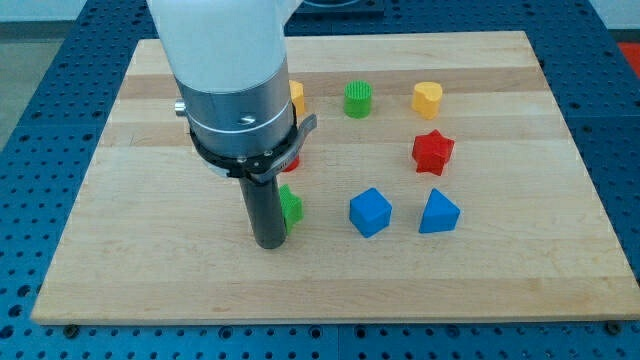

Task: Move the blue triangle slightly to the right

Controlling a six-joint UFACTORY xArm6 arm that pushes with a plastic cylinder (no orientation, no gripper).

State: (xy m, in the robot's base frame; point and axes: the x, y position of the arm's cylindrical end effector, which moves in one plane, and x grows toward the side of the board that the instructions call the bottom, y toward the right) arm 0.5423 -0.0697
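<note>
The blue triangle (439, 213) lies on the wooden board (500, 280) at the view's right of centre. A blue cube (370, 212) sits just to its left. My tip (269, 242) is at the end of the dark rod, well left of both blue blocks. It stands right beside a green block (292, 205), which the rod partly hides. The tip is apart from the blue triangle by about a quarter of the board's width.
A red star (433, 152) sits above the blue triangle. A yellow heart (427, 98) and a green cylinder (357, 99) lie near the view's top. A yellow block (297, 96) and a red block (293, 160) peek out behind the arm.
</note>
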